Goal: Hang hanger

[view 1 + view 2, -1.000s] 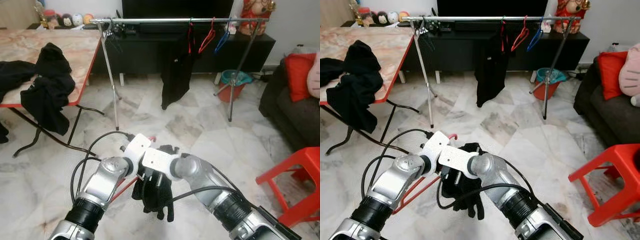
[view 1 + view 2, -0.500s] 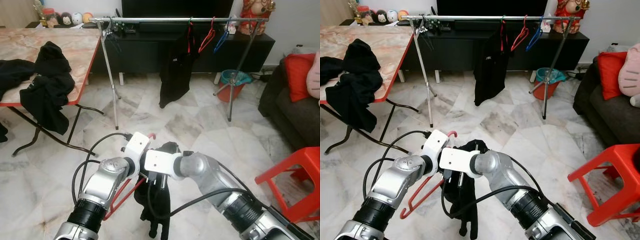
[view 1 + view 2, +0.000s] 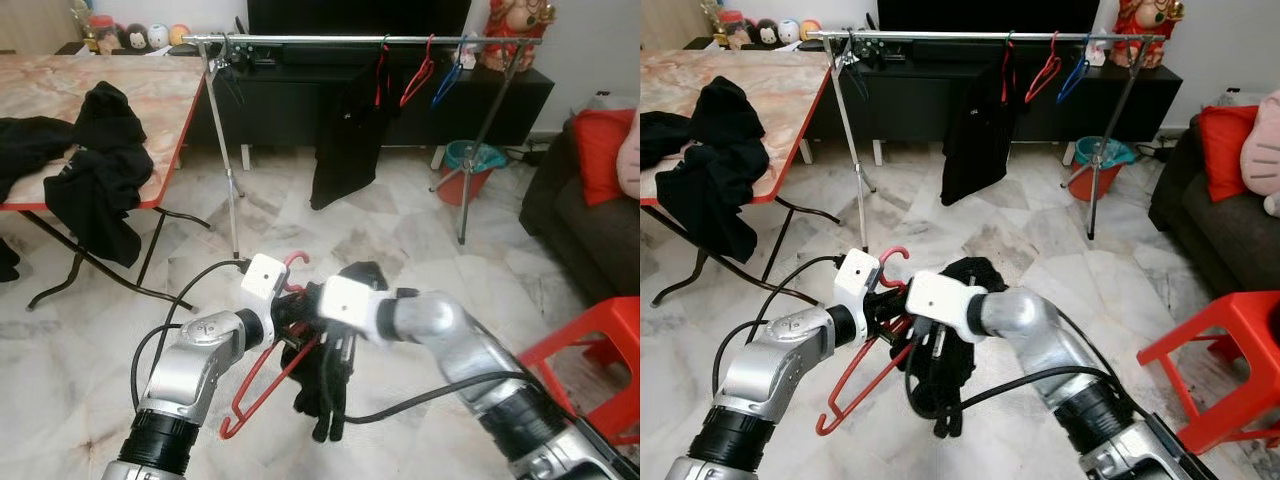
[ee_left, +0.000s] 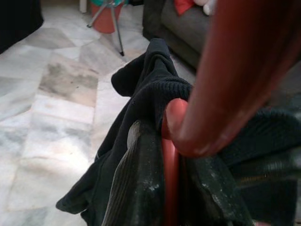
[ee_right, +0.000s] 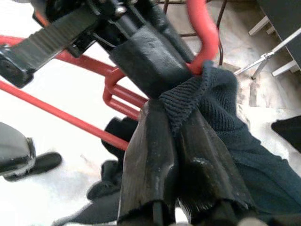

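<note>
My left gripper (image 3: 288, 312) is shut on the neck of a red hanger (image 3: 262, 382), whose hook (image 3: 296, 259) points up in front of me. In the left wrist view the red bar (image 4: 170, 179) runs between the left fingers (image 4: 136, 188). A black knitted garment (image 3: 330, 395) hangs from the hanger's neck down toward the floor. My right gripper (image 5: 174, 113) is shut on a fold of that garment (image 5: 221, 122), right beside the hanger. The clothes rail (image 3: 330, 40) stands well ahead, across the room.
On the rail hang a black garment (image 3: 345, 130), a red hanger (image 3: 415, 80) and a blue hanger (image 3: 445, 82). A table (image 3: 150, 90) with black clothes (image 3: 95, 170) stands at the left. A red stool (image 3: 600, 350), a dark sofa (image 3: 590, 220) and a bucket (image 3: 470, 165) are at the right.
The right arm has risen a little, still gripping the black garment. The hanger has tipped so its hook stands up, and the garment hangs looser below it.
</note>
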Available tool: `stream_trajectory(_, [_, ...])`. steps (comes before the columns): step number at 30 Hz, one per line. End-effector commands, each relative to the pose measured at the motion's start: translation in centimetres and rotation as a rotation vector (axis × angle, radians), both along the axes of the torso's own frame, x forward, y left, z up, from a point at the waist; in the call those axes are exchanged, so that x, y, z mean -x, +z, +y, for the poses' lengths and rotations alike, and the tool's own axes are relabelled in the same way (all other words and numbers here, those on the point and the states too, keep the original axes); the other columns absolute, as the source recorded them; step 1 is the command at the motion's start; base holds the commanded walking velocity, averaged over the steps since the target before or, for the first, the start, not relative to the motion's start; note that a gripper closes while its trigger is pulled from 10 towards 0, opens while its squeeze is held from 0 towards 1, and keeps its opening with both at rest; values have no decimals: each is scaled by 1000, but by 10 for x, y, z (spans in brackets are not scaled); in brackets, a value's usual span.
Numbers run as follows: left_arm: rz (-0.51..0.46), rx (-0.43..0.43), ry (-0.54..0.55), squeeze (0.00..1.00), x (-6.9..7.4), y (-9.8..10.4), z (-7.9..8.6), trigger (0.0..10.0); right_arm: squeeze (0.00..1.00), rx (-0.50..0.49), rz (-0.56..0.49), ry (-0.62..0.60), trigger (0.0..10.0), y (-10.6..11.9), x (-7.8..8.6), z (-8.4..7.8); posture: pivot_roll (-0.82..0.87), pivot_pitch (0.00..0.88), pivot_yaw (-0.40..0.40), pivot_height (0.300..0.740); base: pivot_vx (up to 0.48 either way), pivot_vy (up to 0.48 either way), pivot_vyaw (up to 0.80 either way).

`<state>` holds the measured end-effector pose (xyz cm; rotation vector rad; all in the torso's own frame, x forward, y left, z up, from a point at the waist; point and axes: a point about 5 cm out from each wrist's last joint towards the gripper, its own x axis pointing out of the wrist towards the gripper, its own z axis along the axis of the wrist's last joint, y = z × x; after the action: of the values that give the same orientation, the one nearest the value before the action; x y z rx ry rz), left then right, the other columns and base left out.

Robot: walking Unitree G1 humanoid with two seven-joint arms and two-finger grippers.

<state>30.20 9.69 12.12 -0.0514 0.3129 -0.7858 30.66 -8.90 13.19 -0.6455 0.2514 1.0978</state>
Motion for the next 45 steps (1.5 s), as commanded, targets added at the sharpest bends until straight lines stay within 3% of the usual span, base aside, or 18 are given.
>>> stream_trajectory(1, [8,78,-146,0,11,3,-24,10000,0,-48,-99,-69,10000,23,-10,-15,101,0,-51,732,0,0,0])
stream_trajectory(4, [8,72,-139,0,11,2,-22,10000,0,-48,-79,-88,10000,16,-6,-26,101,0,-49,732,0,0,0])
stream_trajectory(10, [1,93,-116,0,9,4,-19,10000,0,-212,-47,-98,10000,19,3,-30,101,0,-44,732,0,0,0])
stream_trajectory(15, [3,120,-87,0,6,5,-17,10000,0,-382,-19,-63,10000,26,14,-26,100,0,-40,732,0,0,0])
stream_trajectory(22, [5,122,-91,0,7,5,-17,10000,0,-481,25,53,10000,34,28,-13,97,0,-36,732,0,0,0])
stream_trajectory(28, [1,130,-98,0,6,7,-20,10000,0,-443,87,134,10000,24,41,-3,101,0,-38,732,0,0,0])
stream_trajectory(36, [-2,127,-96,0,6,7,-18,10000,0,-236,147,70,10000,-5,46,-19,97,0,-37,732,0,0,0])
stream_trajectory(40, [-5,126,-97,0,6,7,-18,10000,0,-215,158,49,10000,-8,46,-23,94,0,-35,732,0,0,0])
stream_trajectory(41, [-6,126,-99,0,6,7,-19,10000,463,-221,149,48,10000,-7,46,-23,94,0,-35,732,0,0,0])
stream_trajectory(42, [-7,126,-99,0,6,7,-18,10000,1000,-232,145,41,10000,-6,45,-23,95,0,-34,732,0,0,0])
stream_trajectory(45, [-11,123,-99,0,5,8,-18,10000,1000,-232,137,50,10000,-2,44,-21,92,0,-31,732,0,0,0])
